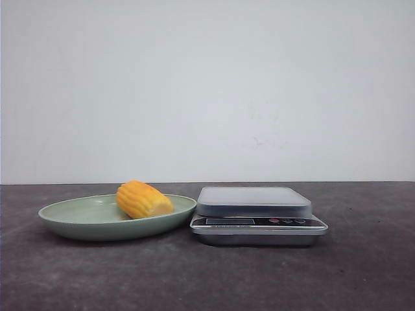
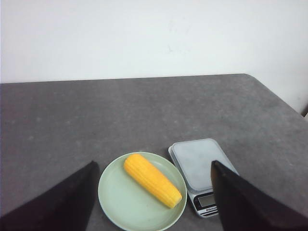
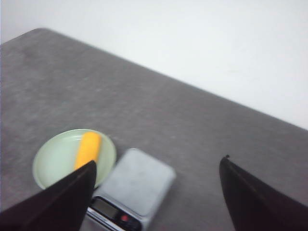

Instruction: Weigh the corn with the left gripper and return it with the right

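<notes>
The yellow-orange corn (image 1: 144, 199) lies on its side in a pale green plate (image 1: 71, 220), left of a silver kitchen scale (image 1: 258, 214). Seen from the left wrist, the corn (image 2: 152, 179) rests diagonally on the plate (image 2: 115, 202) beside the scale (image 2: 199, 166). My left gripper (image 2: 154, 166) hangs high above them, open, nothing between its black fingers (image 2: 67, 202). My right gripper (image 3: 159, 163) is also open and empty, high over the scale (image 3: 137, 185), with the corn (image 3: 88, 149) and plate (image 3: 53, 161) off to one side. Neither gripper appears in the front view.
The dark grey table (image 1: 363, 272) ends at a white wall (image 1: 207, 84) behind. The scale's display and buttons (image 1: 256, 221) face the front. The table's rounded far corners show in both wrist views.
</notes>
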`<state>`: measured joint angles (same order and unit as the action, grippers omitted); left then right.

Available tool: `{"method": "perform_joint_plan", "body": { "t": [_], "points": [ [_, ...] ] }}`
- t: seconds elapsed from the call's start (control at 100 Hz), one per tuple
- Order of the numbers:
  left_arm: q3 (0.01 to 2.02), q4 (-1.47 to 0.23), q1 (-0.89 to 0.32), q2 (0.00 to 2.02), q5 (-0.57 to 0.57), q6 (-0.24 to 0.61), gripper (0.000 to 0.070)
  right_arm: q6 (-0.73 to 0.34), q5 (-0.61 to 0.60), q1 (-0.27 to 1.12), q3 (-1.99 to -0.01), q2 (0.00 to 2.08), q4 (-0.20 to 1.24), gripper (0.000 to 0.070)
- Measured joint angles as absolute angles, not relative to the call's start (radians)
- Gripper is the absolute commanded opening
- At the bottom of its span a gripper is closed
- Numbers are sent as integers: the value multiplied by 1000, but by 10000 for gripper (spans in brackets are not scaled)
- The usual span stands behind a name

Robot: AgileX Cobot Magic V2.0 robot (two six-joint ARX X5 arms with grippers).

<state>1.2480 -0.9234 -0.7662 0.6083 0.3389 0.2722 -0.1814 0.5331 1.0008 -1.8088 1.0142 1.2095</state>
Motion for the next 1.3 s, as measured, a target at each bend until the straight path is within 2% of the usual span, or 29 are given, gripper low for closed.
{"method": "perform_joint_plan", "body": {
  "t": [0.25,0.42,0.5,0.54,0.57,0.63,0.68,0.7,0.98,1.3],
  "points": [
    [1205,-815,-766,615,339,269,444,-221,571,1027,-1687,760,1213,515],
    [1123,-756,-766,614,339,269,435,-258,602,1027,-1483,604,1154,514],
    [1081,-739,-766,614,339,271,432,-265,598,1027,-1366,533,1090,487],
    [1067,-734,-766,616,339,273,416,-267,599,1027,-1311,501,1060,440],
    [1061,-734,-766,618,339,274,371,-269,599,1027,-1273,481,1040,389],
    [1059,-732,-766,621,339,273,187,-271,599,1027,-1208,451,1007,241],
    [1059,-723,-766,621,339,274,0,-273,599,1027,-1169,440,992,60],
    [1059,-721,-766,621,339,274,0,-274,599,1027,-1157,439,990,0],
    [1059,-713,-766,611,341,277,10,-275,599,1027,-1126,440,933,7],
    [1059,-764,-766,612,341,277,11,-278,599,1027,-1126,440,943,7]
  ]
}}
